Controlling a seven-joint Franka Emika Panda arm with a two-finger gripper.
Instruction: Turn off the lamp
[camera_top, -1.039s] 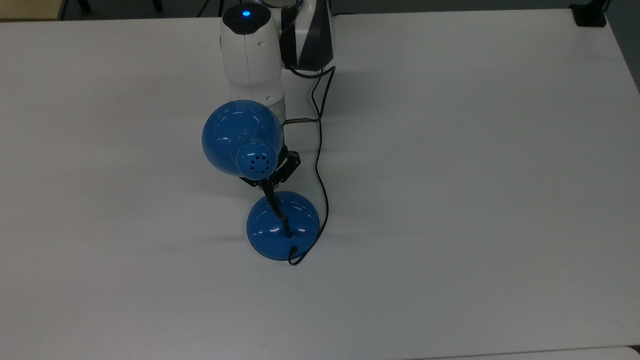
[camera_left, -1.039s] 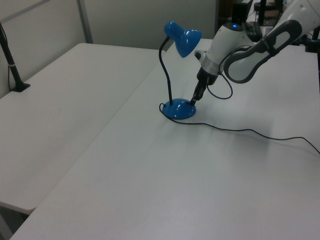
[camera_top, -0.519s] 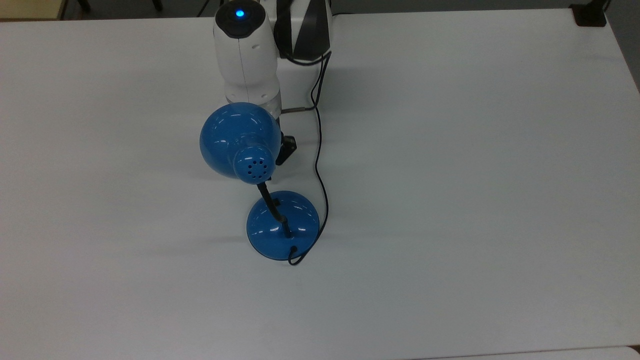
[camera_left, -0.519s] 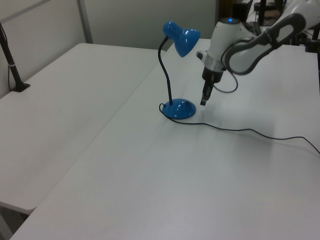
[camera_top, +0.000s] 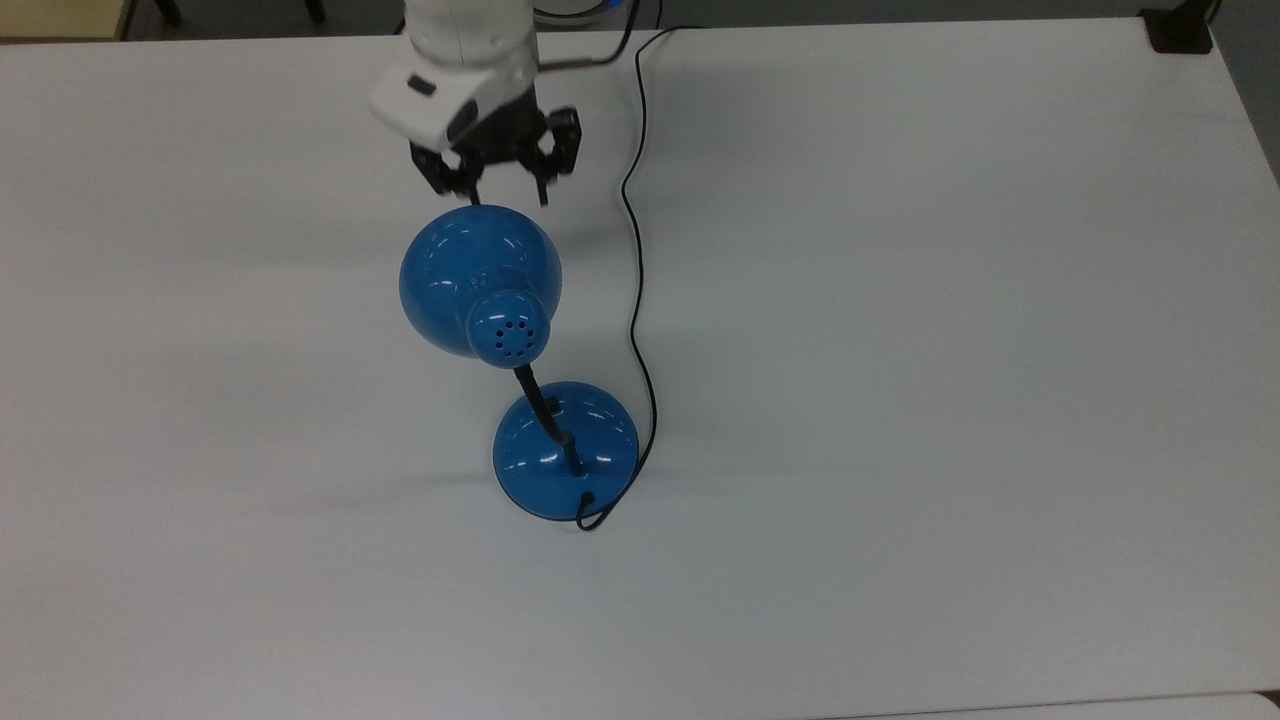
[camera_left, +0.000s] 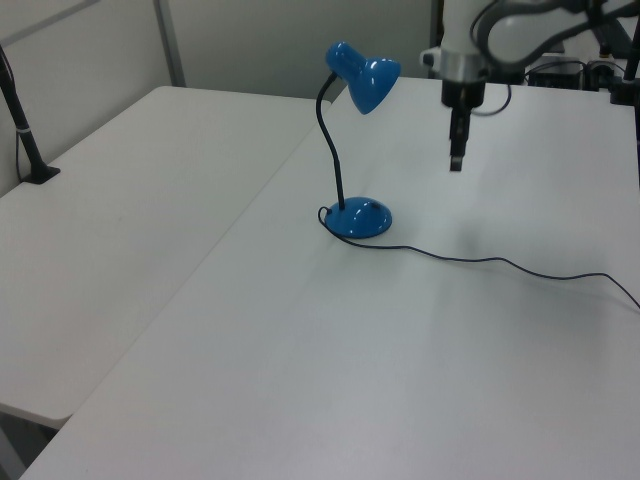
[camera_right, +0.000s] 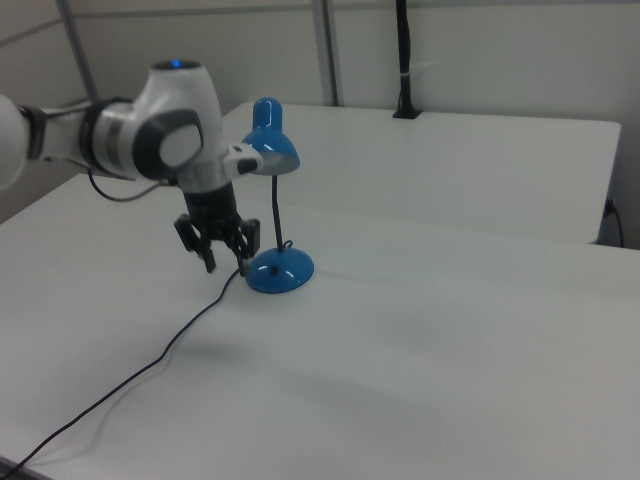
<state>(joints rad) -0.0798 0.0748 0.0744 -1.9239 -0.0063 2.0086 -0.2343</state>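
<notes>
A big white surface (camera_top: 950, 350) fills the near part of the top view. On it stands the lamp (camera_top: 566, 452), blue and shiny. Its round base sits flat on the surface, a bit toward the top view's left of the middle. A thin black neck (camera_top: 545, 405) climbs up from the base and bends over. At its end is the round blue shade (camera_top: 480, 268), with little holes in its cap.

A thin black cord (camera_top: 636, 290) comes out of the base, loops, and runs along the surface past the lamp toward the far edge.

Farther back hangs the pincer (camera_top: 508, 192), black, on the end of a white arm (camera_top: 465, 50). It points down and its two fingers are spread apart with nothing between them. In the left view the pincer (camera_left: 456, 160) is up in the air, well apart from the lamp (camera_left: 358, 215), on the left view's right. In the right view the pincer (camera_right: 225, 266) hangs above the surface, near the lamp's base (camera_right: 279, 270) but not touching it.
</notes>
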